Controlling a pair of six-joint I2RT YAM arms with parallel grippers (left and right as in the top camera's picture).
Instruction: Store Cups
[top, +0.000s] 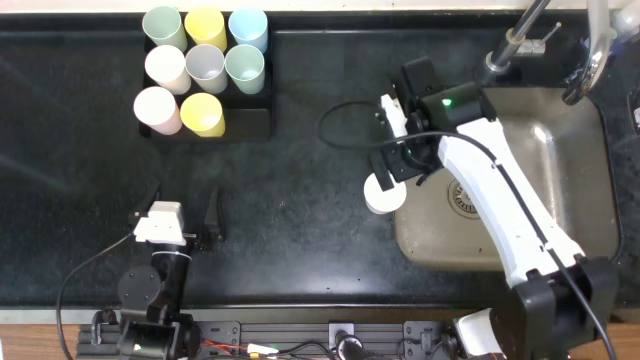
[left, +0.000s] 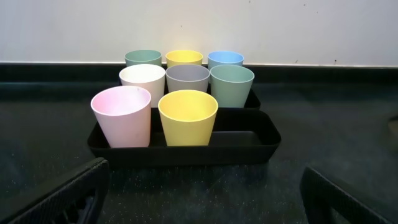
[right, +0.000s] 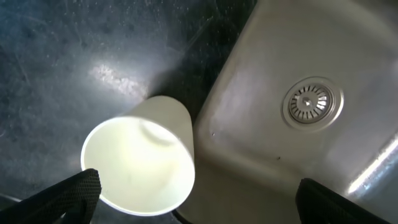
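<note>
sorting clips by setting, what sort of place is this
Most likely a kitchen: a steel sink is set into a dark counter, a tap stands at its back edge, and a tray holds coloured cups.

Overhead, low left wrist: same tray

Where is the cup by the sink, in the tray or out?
Out: the cream cup is at the sink edge, well apart from the tray.
</note>
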